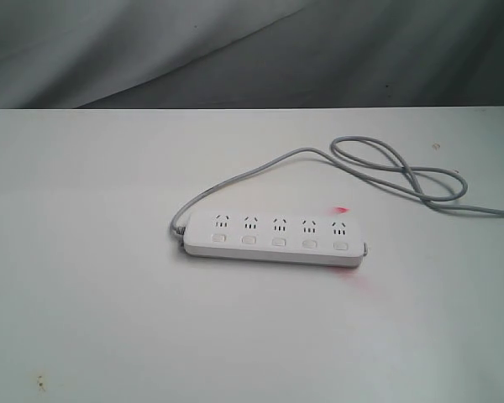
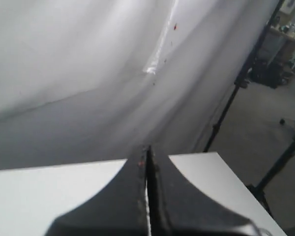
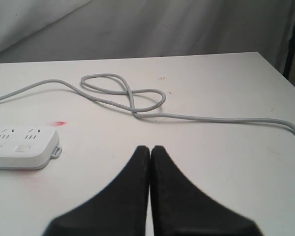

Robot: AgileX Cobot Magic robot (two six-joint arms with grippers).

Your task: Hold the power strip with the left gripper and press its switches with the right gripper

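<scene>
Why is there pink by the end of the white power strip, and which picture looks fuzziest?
Exterior view: a pink glow tints the table at one end of the power strip; its source isn't visible. Right wrist view: same pink, fairly sharp, though the right tool is soft. Left wrist view: fuzziest, left tool and curtain blurred.

White power strip [image 1: 273,233], grey cord [image 1: 406,170], white table [image 1: 101,319] with pink-red smudges [image 1: 341,210], grey backdrop [image 1: 235,50]

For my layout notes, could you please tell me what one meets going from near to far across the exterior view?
Row of switches → row of sockets → looped grey cord → table's far edge → grey backdrop cloth.
</scene>
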